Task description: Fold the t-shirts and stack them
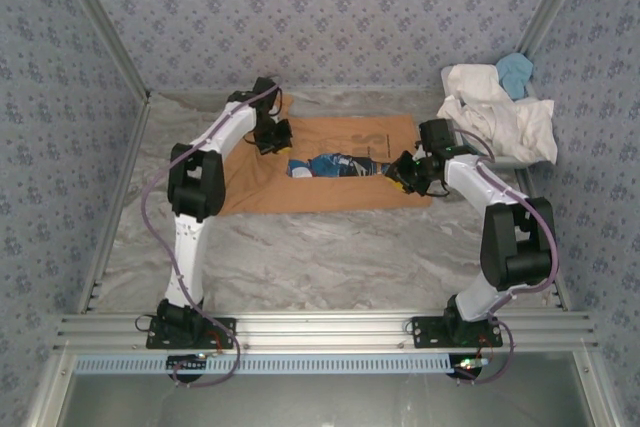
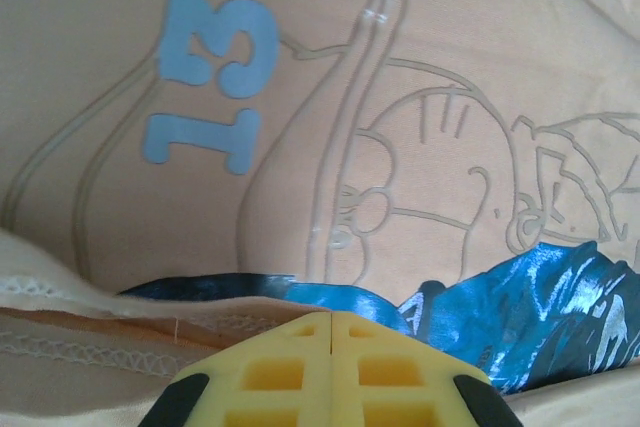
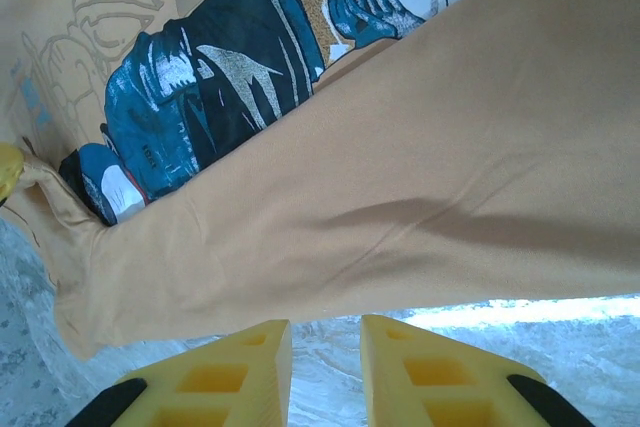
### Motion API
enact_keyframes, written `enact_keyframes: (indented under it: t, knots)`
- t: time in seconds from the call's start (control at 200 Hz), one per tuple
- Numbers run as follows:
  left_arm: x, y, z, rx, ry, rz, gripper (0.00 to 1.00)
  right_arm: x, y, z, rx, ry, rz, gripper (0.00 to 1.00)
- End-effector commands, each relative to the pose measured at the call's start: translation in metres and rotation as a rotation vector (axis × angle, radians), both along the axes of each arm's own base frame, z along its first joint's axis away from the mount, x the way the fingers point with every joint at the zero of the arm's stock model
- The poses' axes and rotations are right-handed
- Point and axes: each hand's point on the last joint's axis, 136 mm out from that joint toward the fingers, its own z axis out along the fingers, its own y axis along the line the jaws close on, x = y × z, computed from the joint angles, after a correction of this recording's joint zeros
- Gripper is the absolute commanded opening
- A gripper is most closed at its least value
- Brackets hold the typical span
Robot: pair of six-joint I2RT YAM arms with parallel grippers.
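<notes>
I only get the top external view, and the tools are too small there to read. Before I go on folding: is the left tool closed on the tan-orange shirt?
Observer: In the left wrist view, the left tool is shut with its tips flush, right at a stitched edge of the tan-orange t-shirt. I can't see any cloth between the tips.
Operator: And the right tool?
Observer: The right tool is open with nothing between its fingers. The shirt's edge lies just past the tips, and the bare table is below.
Operator: Is there any print I can't read from above?
Observer: There's a light blue "13" beside an outline drawing.
</notes>
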Motion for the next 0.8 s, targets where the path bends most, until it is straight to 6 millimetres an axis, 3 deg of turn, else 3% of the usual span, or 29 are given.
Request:
enact_keyframes:
  t: [0.0, 0.15, 0.44, 0.699, 0.754, 0.794]
  knots:
    - [-0.008, 0.000, -0.002, 0.042, 0.024, -0.077, 0.00, -0.004, -0.001, 0.012, 0.014, -0.008, 0.000, 0.27]
    - [-0.005, -0.005, -0.002, 0.043, 0.006, -0.107, 0.00, -0.004, -0.001, 0.011, 0.014, -0.005, -0.002, 0.27]
    - [-0.013, -0.034, -0.007, 0.012, -0.022, -0.237, 0.00, -0.001, 0.005, 0.014, 0.022, -0.015, 0.005, 0.27]
    - [-0.009, -0.035, -0.007, 0.059, -0.037, -0.241, 0.00, -0.003, 0.008, 0.015, 0.022, -0.013, 0.014, 0.27]
    - [-0.008, -0.032, -0.004, 0.079, -0.044, -0.226, 0.17, -0.003, 0.008, 0.015, 0.024, -0.013, 0.016, 0.27]
    - [-0.006, -0.030, 0.001, 0.095, -0.058, -0.219, 0.35, -0.003, 0.009, 0.015, 0.026, -0.013, 0.017, 0.27]
